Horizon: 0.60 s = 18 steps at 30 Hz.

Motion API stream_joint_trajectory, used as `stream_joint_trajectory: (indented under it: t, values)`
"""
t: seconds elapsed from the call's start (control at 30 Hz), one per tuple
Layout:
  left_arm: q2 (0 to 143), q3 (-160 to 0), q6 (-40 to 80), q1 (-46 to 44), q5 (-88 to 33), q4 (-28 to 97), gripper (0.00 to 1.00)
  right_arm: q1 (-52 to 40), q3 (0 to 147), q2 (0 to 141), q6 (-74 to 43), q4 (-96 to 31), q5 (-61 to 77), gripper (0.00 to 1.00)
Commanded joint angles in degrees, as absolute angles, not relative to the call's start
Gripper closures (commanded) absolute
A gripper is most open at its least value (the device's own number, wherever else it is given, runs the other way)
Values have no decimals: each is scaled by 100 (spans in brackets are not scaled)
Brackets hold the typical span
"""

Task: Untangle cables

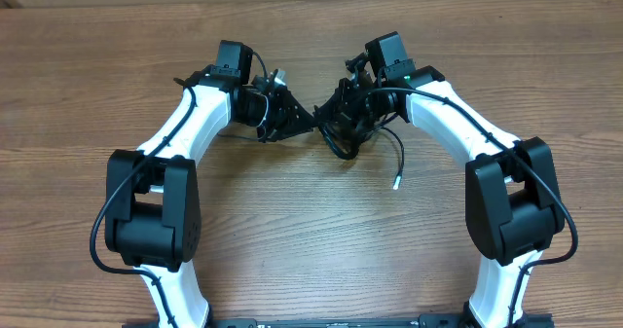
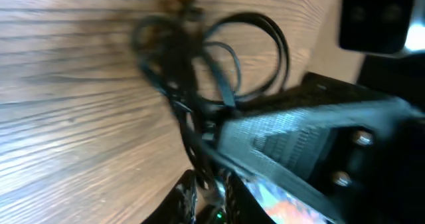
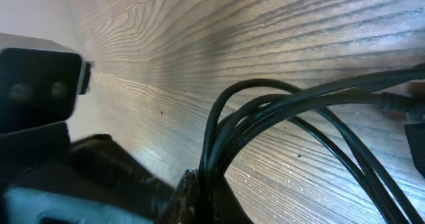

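Observation:
The cables [image 1: 352,141] are a small tangle of thin black cords at the middle of the table, between my two grippers. One loose cord curls right and down to a small plug end [image 1: 396,183]. My left gripper [image 1: 306,122] meets the tangle from the left and is slightly open. In the blurred left wrist view the cables [image 2: 192,71] run down into its jaws [image 2: 206,201]. My right gripper [image 1: 337,124] meets the tangle from the right. In the right wrist view several cords [image 3: 279,108] fan up out of its shut jaws [image 3: 199,197].
The wooden table [image 1: 292,240] spreads around the arms. The two grippers are very close together: the right gripper body [image 2: 299,137] fills the left wrist view, and the left gripper body [image 3: 60,177] fills the right wrist view's left.

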State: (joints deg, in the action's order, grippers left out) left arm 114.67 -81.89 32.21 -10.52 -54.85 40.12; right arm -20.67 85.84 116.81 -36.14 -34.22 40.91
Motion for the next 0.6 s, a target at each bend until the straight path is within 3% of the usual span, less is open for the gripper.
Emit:
stream_joint_trajectory:
  t: [0.0,0.13,0.37,0.5,0.57]
  values:
    - [11463,-8232,2998,-1118,-6023,3959,84,-2119,8630,11445,-3548,-3413,4117,96]
    - [11463,-8235,3044,-1118,-5944,4200,80,-2119,8630,11445,-3546,-3428,3966,96]
    - [11463,-8232,3409,-1210,-4606,4447,51,-2154,8630,11445,-3548,-3435,3889,96]
    - [11463,-8232,3699,-1367,-4587,4147,51,-2239,8630,11445,-3548,-3435,3881,96]
    - [11463,-8232,3736,-1409,-4584,4123,59,-2244,8630,11445,-3548,-3474,3841,96]
